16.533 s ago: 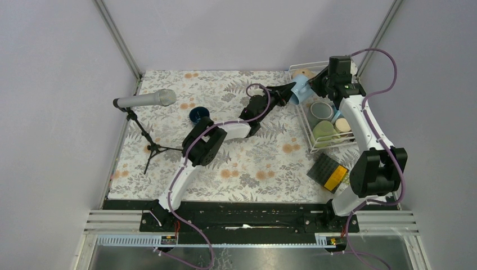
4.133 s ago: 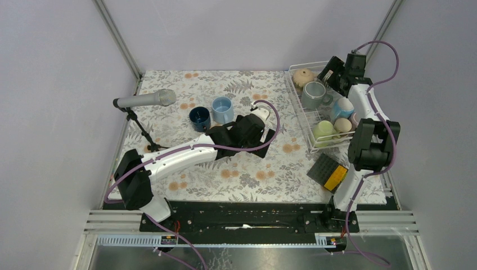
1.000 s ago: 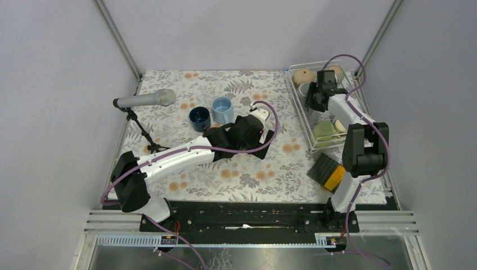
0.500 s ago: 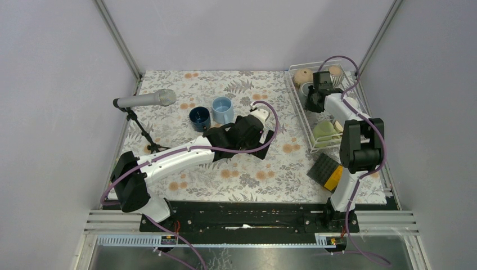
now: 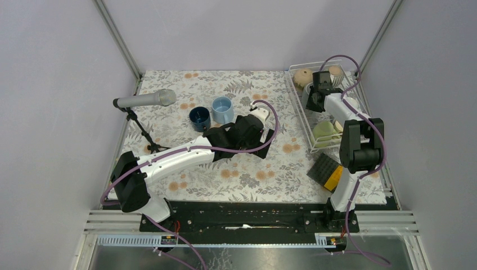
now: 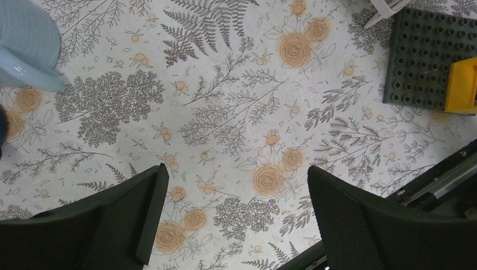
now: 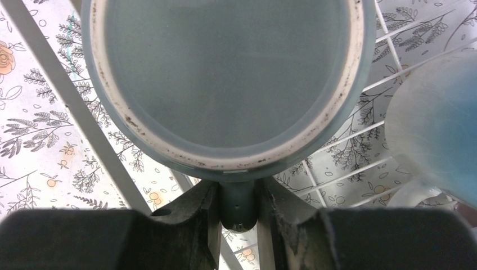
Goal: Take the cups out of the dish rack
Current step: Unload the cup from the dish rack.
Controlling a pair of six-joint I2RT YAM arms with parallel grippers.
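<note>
Two cups are out of the rack: a dark blue round mug [image 5: 199,118] and a light blue round mug [image 5: 222,109] stand side by side on the flowery bench [image 5: 253,169]. More cups sit in the white wire dish rack [image 5: 306,126] at the far right, like a pale green mug [image 5: 322,132].

The right pincer [image 7: 238,194] is down in the rack's far end. Its black fingers [image 7: 197,225] press on the small handle of a round grey metal-looking mug [image 7: 225,84], one on each side, so it holds that mug. The left pincer [image 6: 236,188] hangs over bare bench, spread wide, holding nothing.

I think the step now is taking out the grey mug. Next it should go straight up, high enough to clear the rack's wall and the pale blue cup [image 7: 439,129] just beside it, then over to the bench. The handle is thin, so the mug may swing or slip.
</note>
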